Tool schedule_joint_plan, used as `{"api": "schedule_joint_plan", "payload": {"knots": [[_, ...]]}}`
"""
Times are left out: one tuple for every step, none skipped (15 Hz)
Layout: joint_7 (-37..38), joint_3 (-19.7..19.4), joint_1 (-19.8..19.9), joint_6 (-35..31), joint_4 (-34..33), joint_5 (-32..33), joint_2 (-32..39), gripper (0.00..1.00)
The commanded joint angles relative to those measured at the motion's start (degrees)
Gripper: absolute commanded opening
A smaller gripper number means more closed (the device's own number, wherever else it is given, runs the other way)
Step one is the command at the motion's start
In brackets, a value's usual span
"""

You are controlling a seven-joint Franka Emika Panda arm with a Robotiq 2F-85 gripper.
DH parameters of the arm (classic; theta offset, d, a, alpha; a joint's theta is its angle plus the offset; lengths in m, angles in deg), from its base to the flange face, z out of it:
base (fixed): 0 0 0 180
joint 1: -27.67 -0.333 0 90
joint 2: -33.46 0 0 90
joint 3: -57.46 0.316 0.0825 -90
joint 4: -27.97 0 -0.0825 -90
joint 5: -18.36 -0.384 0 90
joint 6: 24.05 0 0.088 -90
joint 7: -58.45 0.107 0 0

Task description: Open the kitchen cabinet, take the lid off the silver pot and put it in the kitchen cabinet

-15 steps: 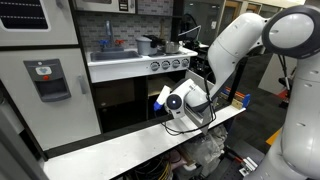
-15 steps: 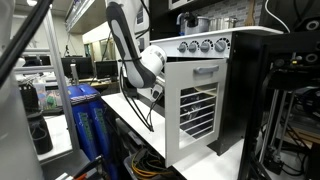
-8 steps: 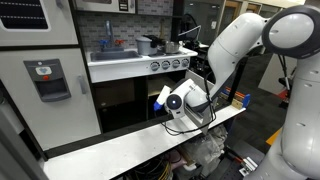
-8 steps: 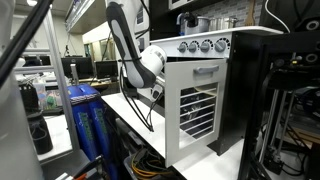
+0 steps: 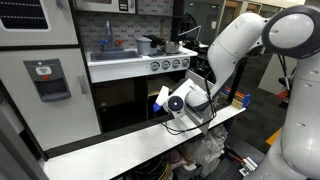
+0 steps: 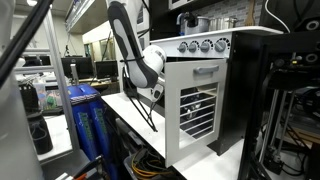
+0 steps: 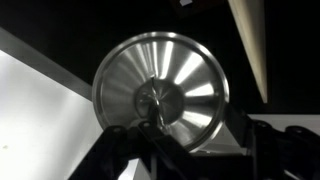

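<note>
The round silver lid [image 7: 165, 85] fills the wrist view, its knob towards me, against the dark inside of the kitchen cabinet [image 5: 128, 102]. My gripper [image 7: 183, 135] is partly open, with its fingers near the lid's lower rim. In both exterior views the arm reaches to the cabinet opening under the knob panel, where the gripper [image 5: 164, 102] sits at the mouth. The slatted white cabinet door [image 6: 196, 110] stands swung open. On the stove top, the silver pot [image 6: 198, 23] is small and partly hidden.
A grey fridge door with dispenser [image 5: 48, 80] stands beside the cabinet. A row of knobs [image 5: 168, 64] runs above the opening, and a sink with faucet [image 5: 108, 47] is on the counter. A white table [image 5: 120, 145] lies below the arm. Blue containers [image 6: 85, 125] stand on the floor.
</note>
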Motion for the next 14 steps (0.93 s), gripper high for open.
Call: {"api": "schedule_joint_plan", "payload": {"knots": [[-0.52,0.30,0.54,-1.32,-2.60,6.04,2.20,0.44],[-0.36,0.33,0.46,-1.28,-2.92,7.33,2.47,0.44],[-0.20,0.38,0.41,-1.43,-3.36,8.52,2.96,0.44],[-0.03,0.44,0.37,-1.59,-3.71,9.46,3.45,0.44],[0.10,0.50,0.35,-1.87,-4.00,10.26,3.96,0.44],[0.23,0.52,0.31,-2.06,-4.30,10.94,4.44,0.44],[0.31,0.53,0.28,-2.13,-4.53,11.52,4.93,0.44],[0.37,0.57,0.25,-2.05,-4.70,12.06,5.30,0.44],[0.36,0.59,0.18,-1.86,-5.00,12.55,5.80,0.44],[0.18,0.61,0.16,-1.86,-5.27,12.92,6.21,0.44],[0.20,0.63,0.10,-1.70,-5.55,13.35,6.60,0.44],[0.23,0.65,0.07,-1.68,-5.90,13.77,7.01,0.44],[0.19,0.65,0.02,-1.57,-6.24,14.13,7.45,0.44],[0.29,0.64,-0.08,-1.29,-6.55,14.58,7.84,0.44]]}}
